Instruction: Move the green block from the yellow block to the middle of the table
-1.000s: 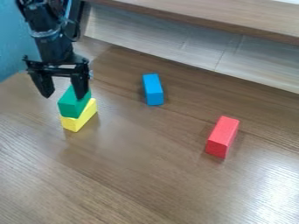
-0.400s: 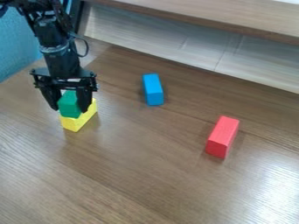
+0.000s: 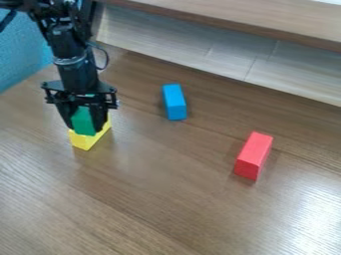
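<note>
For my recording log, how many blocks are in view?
4: green block in the claw, over yellow block, at left; blue block, upper middle; red block, right. None seems hidden.

The black arm has a looping cable.

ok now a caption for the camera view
Gripper holding green block above yellow block, blue block and red block apart on the table.

Pale panelling [image 3: 180,42] runs along a brown wooden ledge [image 3: 233,15].
</note>
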{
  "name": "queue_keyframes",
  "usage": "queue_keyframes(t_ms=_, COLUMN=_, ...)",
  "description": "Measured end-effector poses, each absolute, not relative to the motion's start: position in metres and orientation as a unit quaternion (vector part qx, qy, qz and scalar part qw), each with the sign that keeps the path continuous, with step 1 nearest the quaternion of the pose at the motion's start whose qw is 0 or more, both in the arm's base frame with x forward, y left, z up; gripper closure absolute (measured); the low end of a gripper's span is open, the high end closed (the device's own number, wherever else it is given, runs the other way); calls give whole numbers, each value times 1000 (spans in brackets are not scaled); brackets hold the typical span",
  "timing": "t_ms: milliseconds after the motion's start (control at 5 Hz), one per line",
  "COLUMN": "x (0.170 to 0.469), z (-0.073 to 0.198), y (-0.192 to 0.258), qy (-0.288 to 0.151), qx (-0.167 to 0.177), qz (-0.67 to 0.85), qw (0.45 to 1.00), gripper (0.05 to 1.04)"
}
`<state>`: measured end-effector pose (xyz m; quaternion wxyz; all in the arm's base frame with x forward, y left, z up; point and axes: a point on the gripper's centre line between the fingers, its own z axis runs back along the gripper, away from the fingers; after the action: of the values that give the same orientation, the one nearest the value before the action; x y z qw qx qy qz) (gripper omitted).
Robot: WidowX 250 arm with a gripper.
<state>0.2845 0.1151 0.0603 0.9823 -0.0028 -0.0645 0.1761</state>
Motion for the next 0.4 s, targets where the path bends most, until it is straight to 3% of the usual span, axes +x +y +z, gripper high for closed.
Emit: queue_keyframes(t_ms=400, x=297, z=87, y=62, qy=-102, qx=-7, qz=93, qw=990, gripper=491)
